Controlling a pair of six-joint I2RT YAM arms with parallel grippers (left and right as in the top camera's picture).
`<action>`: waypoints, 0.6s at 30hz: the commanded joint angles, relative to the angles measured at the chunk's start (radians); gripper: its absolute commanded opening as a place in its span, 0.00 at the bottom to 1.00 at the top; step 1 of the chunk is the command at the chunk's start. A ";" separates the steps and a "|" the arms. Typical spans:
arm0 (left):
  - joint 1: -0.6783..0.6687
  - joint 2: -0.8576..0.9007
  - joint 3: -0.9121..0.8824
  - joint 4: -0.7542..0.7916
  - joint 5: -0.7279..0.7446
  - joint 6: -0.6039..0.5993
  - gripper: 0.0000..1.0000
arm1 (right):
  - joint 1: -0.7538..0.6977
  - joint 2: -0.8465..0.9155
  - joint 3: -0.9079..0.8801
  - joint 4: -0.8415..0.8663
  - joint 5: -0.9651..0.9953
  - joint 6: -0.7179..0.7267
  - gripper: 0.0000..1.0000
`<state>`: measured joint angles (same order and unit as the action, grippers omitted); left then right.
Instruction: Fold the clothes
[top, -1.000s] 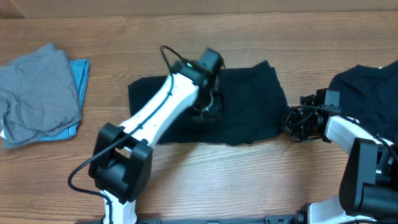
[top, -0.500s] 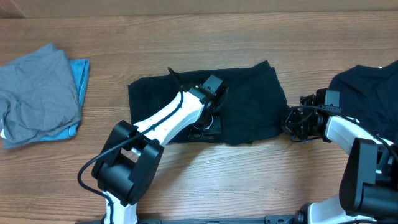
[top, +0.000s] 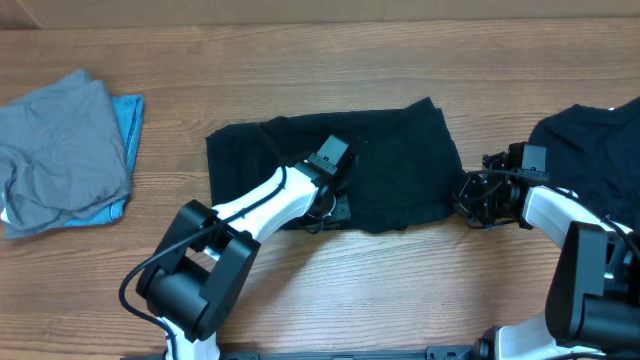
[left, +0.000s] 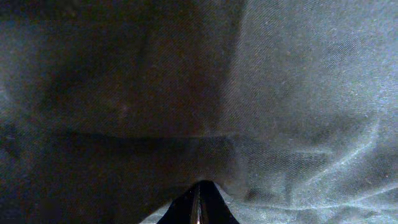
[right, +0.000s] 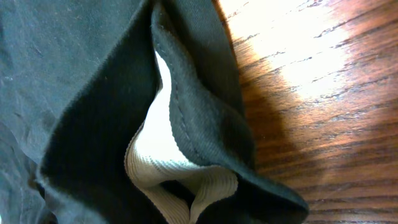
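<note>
A black garment (top: 400, 160) lies spread flat across the middle of the table. My left gripper (top: 328, 205) is low over its front part, jaws shut and tips (left: 198, 208) against the dark cloth, with nothing seen between them. My right gripper (top: 470, 197) is shut on the garment's right edge. In the right wrist view the black hem (right: 199, 99) bunches toward the jaws and shows a white ribbed band (right: 180, 174) inside. The right fingers themselves are hidden by the cloth.
A second black garment (top: 590, 135) lies at the right edge, behind my right arm. A pile of grey cloth (top: 55, 150) on a light-blue piece (top: 128, 120) sits at the far left. Bare wooden table (top: 400, 290) shows along the front and back.
My left gripper has come down from above onto the front part of the black garment. The right gripper and the garment's outline have stayed put.
</note>
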<state>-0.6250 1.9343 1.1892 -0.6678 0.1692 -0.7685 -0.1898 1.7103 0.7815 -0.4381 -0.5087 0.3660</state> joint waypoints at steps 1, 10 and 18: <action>0.003 0.042 -0.008 -0.014 0.039 -0.013 0.04 | -0.007 -0.002 0.011 -0.002 0.037 -0.002 0.04; 0.005 -0.058 0.091 -0.038 0.003 0.005 0.04 | -0.007 -0.002 0.011 -0.005 0.037 -0.002 0.04; 0.001 -0.036 0.089 -0.027 -0.074 0.001 0.04 | -0.006 -0.002 0.011 -0.002 0.036 -0.002 0.04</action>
<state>-0.6212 1.9034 1.2617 -0.7055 0.1547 -0.7681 -0.1902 1.7103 0.7815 -0.4385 -0.5087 0.3660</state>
